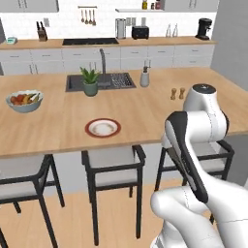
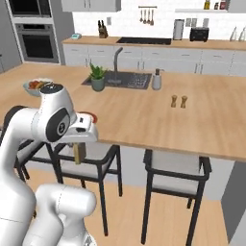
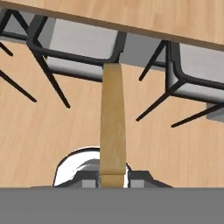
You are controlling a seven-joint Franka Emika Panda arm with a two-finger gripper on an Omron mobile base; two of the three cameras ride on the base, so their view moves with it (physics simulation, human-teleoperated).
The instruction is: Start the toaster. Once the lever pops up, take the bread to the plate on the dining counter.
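Observation:
My gripper (image 2: 78, 145) is shut on the bread (image 2: 79, 153), a thin tan slice hanging below the hand, in front of the dining counter's (image 2: 144, 120) near edge and above a stool. The hand view has the bread (image 3: 113, 118) edge-on, rising from between the fingertips of the gripper (image 3: 113, 177) toward the counter edge. The red-rimmed plate (image 1: 88, 129) lies on the dining counter (image 1: 145, 109) near its front; in the right base view only a sliver of the plate (image 2: 92, 116) peeks out beside my arm. The black toaster (image 1: 140, 32) (image 2: 199, 34) stands on the far wall counter.
Dark-framed stools (image 1: 114, 160) (image 2: 175, 168) line the near side of the counter. On it are a fruit bowl (image 1: 24, 100), a potted plant (image 1: 90, 81), a sink (image 1: 100, 81), a dispenser bottle (image 1: 144, 77) and two small shakers (image 1: 177, 93).

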